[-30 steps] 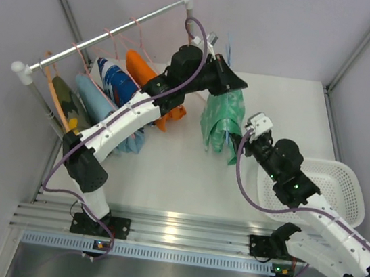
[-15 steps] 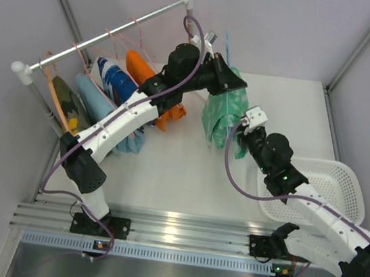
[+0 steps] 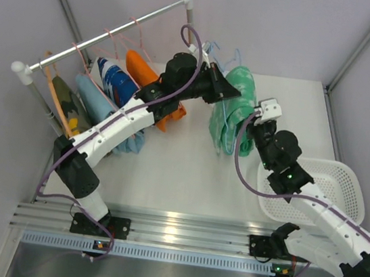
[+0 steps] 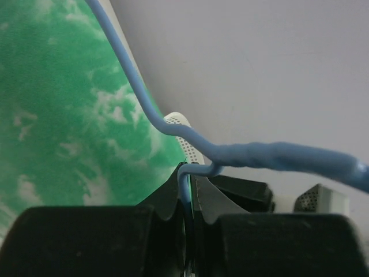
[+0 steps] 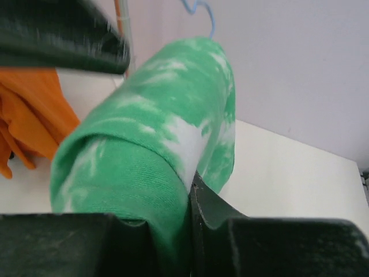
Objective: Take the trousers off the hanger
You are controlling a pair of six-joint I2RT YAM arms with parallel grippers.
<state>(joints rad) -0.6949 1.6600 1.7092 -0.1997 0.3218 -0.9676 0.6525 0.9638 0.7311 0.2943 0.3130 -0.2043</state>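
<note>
The mint green trousers (image 3: 233,111) are draped over a blue hanger (image 4: 173,130), held above the counter (image 3: 188,166). The hanger's wire is pinched in the closed left end effector (image 4: 185,184); a fold of the trousers is clamped by the right end effector (image 5: 187,184).

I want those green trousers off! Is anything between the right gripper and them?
No, nothing visible. The right gripper pinches the green trousers, while the left gripper holds their blue hanger.
</note>
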